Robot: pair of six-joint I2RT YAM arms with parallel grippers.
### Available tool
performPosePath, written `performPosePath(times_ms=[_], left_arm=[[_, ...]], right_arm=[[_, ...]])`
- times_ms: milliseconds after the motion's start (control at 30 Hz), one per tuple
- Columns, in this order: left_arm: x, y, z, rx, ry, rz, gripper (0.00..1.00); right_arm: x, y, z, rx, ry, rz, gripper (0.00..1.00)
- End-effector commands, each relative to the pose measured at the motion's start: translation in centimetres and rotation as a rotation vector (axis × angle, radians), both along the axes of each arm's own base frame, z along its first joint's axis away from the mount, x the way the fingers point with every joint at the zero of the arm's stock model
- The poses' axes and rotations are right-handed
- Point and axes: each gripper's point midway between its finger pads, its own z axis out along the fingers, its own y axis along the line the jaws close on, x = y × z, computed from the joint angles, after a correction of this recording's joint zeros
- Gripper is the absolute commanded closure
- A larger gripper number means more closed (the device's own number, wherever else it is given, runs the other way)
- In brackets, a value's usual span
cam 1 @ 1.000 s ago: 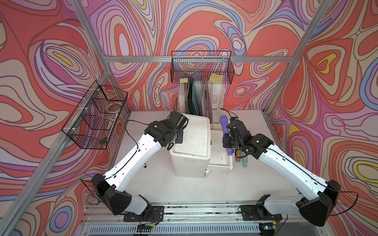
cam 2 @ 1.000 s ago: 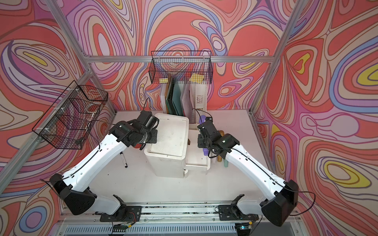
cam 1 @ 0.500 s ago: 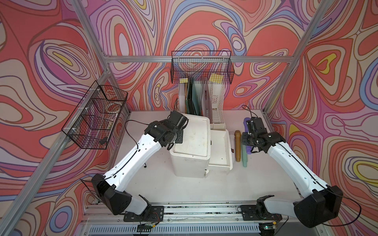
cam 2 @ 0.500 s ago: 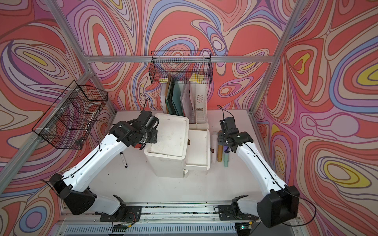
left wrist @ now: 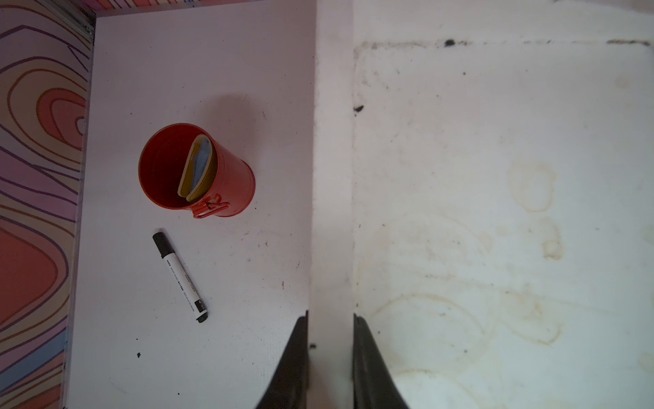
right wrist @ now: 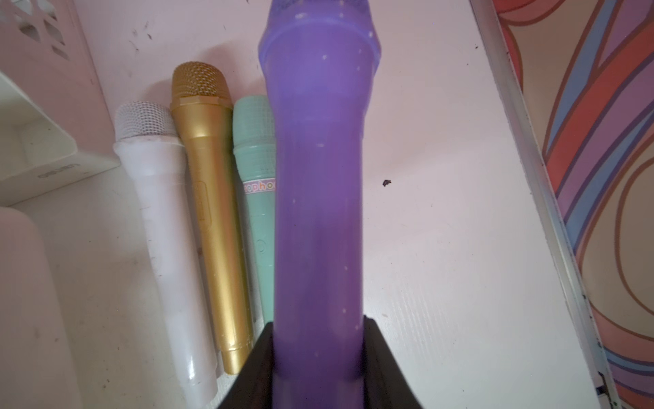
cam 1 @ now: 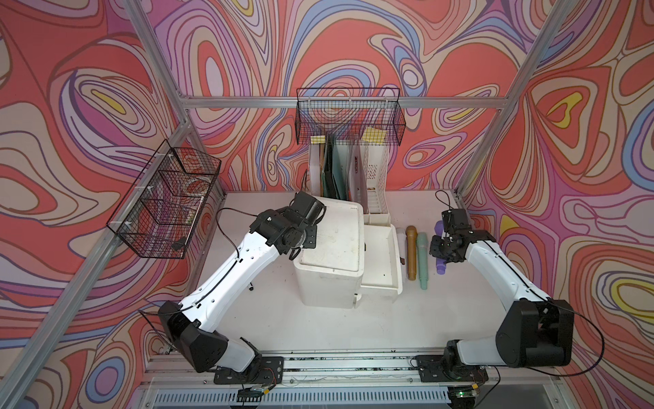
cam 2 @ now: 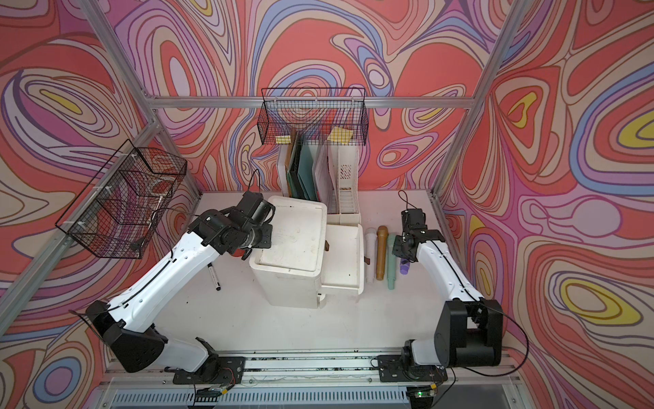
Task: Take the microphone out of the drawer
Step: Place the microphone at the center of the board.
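1. A second earlier the right gripper [right wrist: 318, 340] held the purple mic [right wrist: 318, 177] over the open drawer [cam 1: 384, 279]. Now both were clear of it, over the table [cam 1: 318, 336] on the right side.
2. The purple mic lay lengthwise just beside the teal mic [right wrist: 256, 198], parallel to it. The gold mic [right wrist: 208, 212] and white mic [right wrist: 159, 230] lay in the same row, toward the drawer. Whether the purple mic touched the table could not be told.
3. The left arm, cabinet [cam 1: 336, 240] and drawer had not shifted.
4. The right arm rose from its front base, the forearm reaching toward the back wall and the wrist bent down. Its fingers [right wrist: 375, 340] pinched the purple mic's handle from both sides.
5. The left arm stretched from its front base up to the cabinet's left top edge. The left gripper [left wrist: 331, 315] was pressed closed on that raised edge, one finger on each side.
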Motion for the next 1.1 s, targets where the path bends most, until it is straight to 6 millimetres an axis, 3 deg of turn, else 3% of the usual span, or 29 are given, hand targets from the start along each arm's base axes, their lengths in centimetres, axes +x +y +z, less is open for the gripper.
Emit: performPosePath(times_ms=[0, 367, 567, 1067], left_arm=[[-1.2, 2.9, -1.1, 0.146, 0.050, 0.019, 1.00], [-1.1, 2.8, -1.0, 0.149, 0.048, 0.017, 1.00], [-1.0, 2.7, -1.2, 0.146, 0.052, 0.019, 1.00], [-1.2, 3.0, -1.0, 0.141, 0.042, 0.030, 1.00]], right_arm=[[1.4, -0.2, -0.7, 0.058, -0.036, 0.004, 0.97], [1.6, -1.6, -5.9, 0.110, 0.072, 0.006, 0.97], [0.8, -0.9, -8.3, 0.172, 0.128, 0.027, 0.97], [-1.3, -0.3, -12.0, 0.224, 0.272, -0.008, 0.93]])
